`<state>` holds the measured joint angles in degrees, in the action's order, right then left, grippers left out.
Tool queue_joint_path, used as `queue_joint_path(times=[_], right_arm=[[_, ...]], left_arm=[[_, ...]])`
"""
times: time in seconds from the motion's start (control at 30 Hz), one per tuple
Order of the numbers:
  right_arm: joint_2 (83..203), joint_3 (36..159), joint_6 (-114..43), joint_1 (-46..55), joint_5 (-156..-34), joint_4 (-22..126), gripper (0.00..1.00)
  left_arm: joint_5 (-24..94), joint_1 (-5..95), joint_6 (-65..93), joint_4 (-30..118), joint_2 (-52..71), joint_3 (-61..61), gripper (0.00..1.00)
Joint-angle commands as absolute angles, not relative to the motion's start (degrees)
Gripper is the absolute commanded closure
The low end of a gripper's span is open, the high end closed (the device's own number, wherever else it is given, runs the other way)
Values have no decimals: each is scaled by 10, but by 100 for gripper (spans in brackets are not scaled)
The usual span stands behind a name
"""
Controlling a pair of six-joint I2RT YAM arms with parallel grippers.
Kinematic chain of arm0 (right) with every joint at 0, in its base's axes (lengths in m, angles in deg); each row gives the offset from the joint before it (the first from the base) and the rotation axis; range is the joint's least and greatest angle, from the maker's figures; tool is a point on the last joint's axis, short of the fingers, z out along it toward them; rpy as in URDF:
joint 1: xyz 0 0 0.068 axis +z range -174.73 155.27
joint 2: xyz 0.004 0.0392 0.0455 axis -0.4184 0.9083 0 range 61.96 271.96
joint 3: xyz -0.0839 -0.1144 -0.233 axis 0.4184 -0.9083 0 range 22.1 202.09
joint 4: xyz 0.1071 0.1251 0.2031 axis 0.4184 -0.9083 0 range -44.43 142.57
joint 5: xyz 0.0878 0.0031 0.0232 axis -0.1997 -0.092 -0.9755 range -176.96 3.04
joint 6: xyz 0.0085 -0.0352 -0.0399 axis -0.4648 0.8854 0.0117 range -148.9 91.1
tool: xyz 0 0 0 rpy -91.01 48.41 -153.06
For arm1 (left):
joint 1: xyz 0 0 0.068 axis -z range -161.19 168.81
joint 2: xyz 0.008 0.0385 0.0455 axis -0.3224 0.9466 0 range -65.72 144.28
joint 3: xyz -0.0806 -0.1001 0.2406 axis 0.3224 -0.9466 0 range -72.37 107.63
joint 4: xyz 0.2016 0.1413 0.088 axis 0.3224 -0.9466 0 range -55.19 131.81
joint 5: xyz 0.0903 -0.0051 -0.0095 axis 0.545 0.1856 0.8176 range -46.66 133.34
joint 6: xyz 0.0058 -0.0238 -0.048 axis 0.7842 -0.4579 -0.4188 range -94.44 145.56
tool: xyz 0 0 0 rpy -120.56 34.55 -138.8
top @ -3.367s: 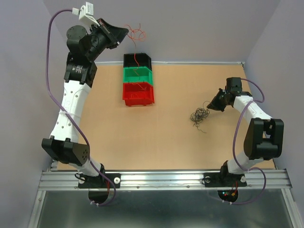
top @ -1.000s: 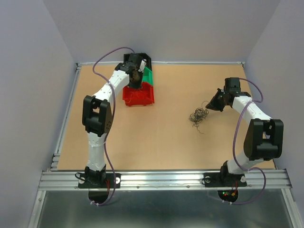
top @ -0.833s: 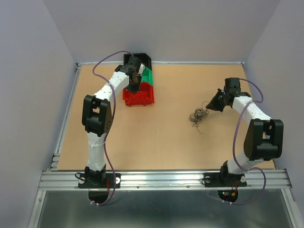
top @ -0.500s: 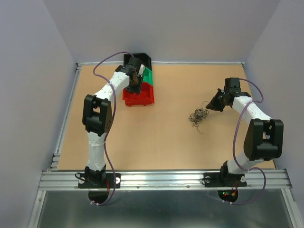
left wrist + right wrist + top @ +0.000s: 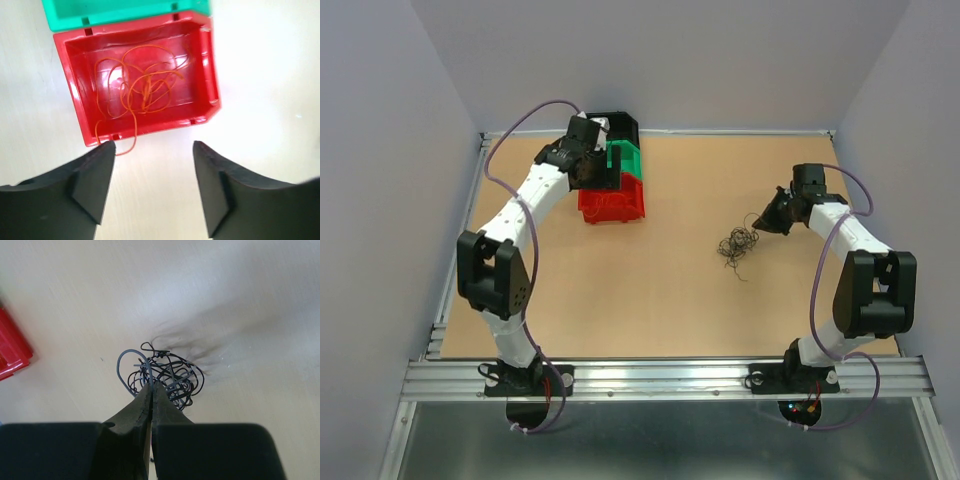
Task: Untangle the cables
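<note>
A thin orange cable (image 5: 140, 90) lies coiled in the red bin (image 5: 212, 65), and one loop of it hangs over the bin's near wall. My left gripper (image 5: 154, 146) hovers open above that wall with nothing between its fingers; the top view shows the left gripper (image 5: 591, 170) at the bins' left side. A wispy clump of dark cables (image 5: 738, 243) rests on the table at the right. My right gripper (image 5: 151, 386) is shut on a grey strand looping out of the clump (image 5: 172, 374); in the top view the right gripper (image 5: 761, 222) is at the clump's upper right.
Three bins stand in a row at the back: black (image 5: 623, 124), green (image 5: 629, 157) and red (image 5: 617, 205). The green bin (image 5: 115, 10) borders the red one. The table's back edge (image 5: 720, 131) and walls are close behind.
My left gripper has come down to the bins and opened, leaving the orange cable in the red bin. The right arm and dark clump have not moved.
</note>
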<state>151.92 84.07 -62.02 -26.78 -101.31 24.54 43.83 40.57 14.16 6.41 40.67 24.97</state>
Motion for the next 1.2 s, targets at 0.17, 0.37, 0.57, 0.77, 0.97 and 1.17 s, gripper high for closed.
queue_joint_path(times=[0.17,0.37,0.57,0.77,0.97,1.17], right_arm=[[1526,880,-587,-215,-1072,280,99],[1523,922,-590,-159,-1131,310,100],[1506,931,-573,-147,-1196,334,99],[1486,914,-567,-140,-1211,351,100],[1479,908,-558,-137,-1226,361,100],[1467,894,-555,-137,-1230,369,99]], left_arm=[[306,489,119,185,316,209,3],[248,577,125,219,392,270,6],[181,586,112,269,422,290,7],[179,586,102,267,435,305,8],[171,586,96,267,458,319,13],[183,586,90,251,483,332,33]])
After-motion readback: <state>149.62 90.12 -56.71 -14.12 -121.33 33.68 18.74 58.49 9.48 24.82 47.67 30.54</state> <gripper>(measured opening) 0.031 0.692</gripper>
